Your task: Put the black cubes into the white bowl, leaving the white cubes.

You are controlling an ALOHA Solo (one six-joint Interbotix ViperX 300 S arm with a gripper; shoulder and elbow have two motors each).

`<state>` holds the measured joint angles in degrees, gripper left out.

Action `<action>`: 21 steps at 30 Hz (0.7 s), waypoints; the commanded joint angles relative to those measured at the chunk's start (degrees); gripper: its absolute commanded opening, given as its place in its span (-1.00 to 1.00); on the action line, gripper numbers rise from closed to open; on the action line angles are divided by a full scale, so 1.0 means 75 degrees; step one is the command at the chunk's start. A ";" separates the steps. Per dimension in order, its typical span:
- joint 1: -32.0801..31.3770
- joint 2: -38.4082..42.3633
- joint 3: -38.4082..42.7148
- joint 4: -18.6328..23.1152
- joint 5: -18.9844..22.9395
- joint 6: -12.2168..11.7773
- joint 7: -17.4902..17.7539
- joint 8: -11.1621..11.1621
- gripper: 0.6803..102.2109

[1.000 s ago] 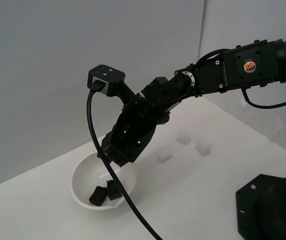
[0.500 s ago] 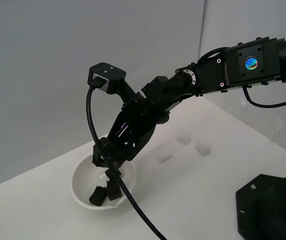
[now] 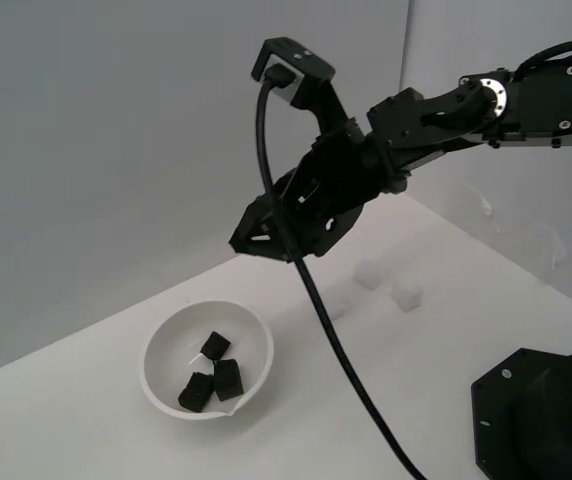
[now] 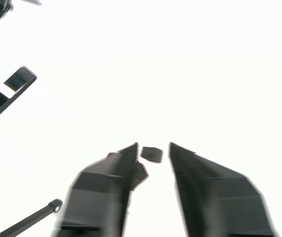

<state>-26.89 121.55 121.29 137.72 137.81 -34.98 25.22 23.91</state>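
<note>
The white bowl (image 3: 166,335) stands on the white surface at the exterior view's left and holds three black cubes (image 3: 216,347) (image 3: 229,378) (image 3: 195,391). My gripper (image 3: 253,238) hangs well above and behind the bowl, open and empty. In the wrist view the gripper (image 4: 153,146) has its fingers (image 4: 126,163) apart, and a black cube (image 4: 151,154) shows far below through the gap. Two white cubes (image 3: 368,273) (image 3: 407,295) lie right of the bowl; a third (image 3: 332,311) is faint behind the cable. The bowl is washed out in the wrist view.
A thick black cable (image 3: 341,350) hangs from the wrist camera down across the surface. A black mount (image 3: 541,415) sits at the exterior view's lower right. A grey wall stands behind. A dark rectangular object (image 4: 9,90) shows in the wrist view.
My gripper has let a black cube drop into the bowl, which now holds three. It has risen out of the bowl and moved up and to the exterior view's right.
</note>
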 commanded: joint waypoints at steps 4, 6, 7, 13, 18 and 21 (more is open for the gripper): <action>0.0668 0.1219 0.1266 0.0516 0.0516 0.0152 0.0000 0.0129 -0.96; 0.0891 0.1547 0.1582 0.0738 0.0715 0.0176 0.0000 0.0152 -0.96; 0.0996 0.1711 0.1723 0.0855 0.0832 0.0188 0.0000 0.0141 -0.96; 0.1605 0.2613 0.2625 0.1488 0.1477 0.0188 0.0000 0.0152 -0.96; 0.1898 0.3188 0.3199 0.1875 0.1863 0.0223 0.0000 0.0164 -0.96; 0.1957 0.3375 0.3398 0.2016 0.1992 0.0340 0.0059 0.0152 -0.96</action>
<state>-11.95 145.90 145.81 152.49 152.67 -32.26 25.31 24.96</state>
